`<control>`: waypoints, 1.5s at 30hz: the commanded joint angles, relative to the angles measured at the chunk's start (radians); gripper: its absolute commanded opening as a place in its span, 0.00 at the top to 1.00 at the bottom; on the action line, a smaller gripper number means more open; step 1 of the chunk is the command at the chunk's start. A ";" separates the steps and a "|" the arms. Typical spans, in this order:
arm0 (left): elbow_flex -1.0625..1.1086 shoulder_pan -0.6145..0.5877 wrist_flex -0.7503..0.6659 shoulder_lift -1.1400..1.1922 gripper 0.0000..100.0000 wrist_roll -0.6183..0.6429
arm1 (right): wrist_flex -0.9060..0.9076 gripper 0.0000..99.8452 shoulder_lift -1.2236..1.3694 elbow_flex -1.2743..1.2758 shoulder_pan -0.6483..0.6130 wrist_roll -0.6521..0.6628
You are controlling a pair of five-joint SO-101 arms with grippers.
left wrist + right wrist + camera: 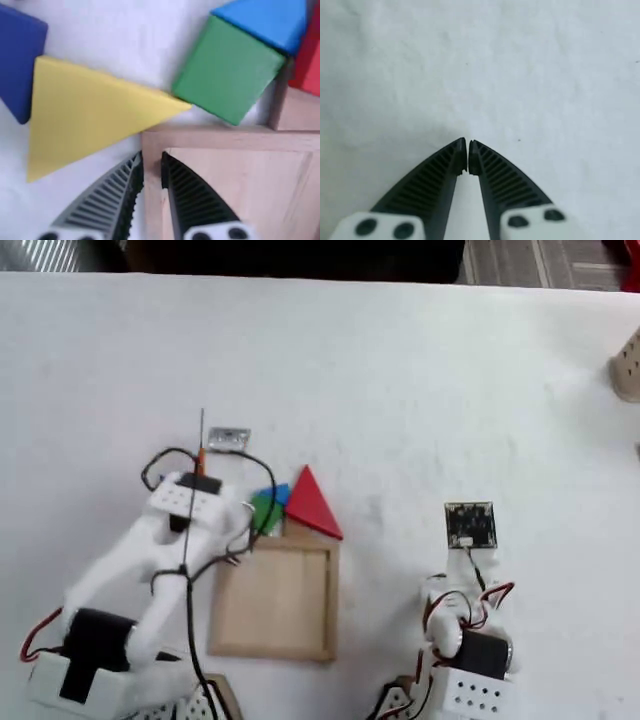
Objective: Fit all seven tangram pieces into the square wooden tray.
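The left gripper is pinching the wall of the wooden tray at its 11 o'clock corner, with one finger sitting inside and one outside. The yellow triangle is lying just outside that corner, its tip right next to the green square. A dark blue piece is sitting beside the yellow one. The light blue piece and the red triangle are lying at the tray's 12 o'clock edge. The right gripper is squeezing shut on nothing, hanging over the white table at the tray's 3 o'clock.
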 commanded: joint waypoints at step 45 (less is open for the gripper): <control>-0.029 -0.074 -0.069 -0.010 0.97 -0.123 | -0.018 0.98 -0.004 0.000 0.008 0.011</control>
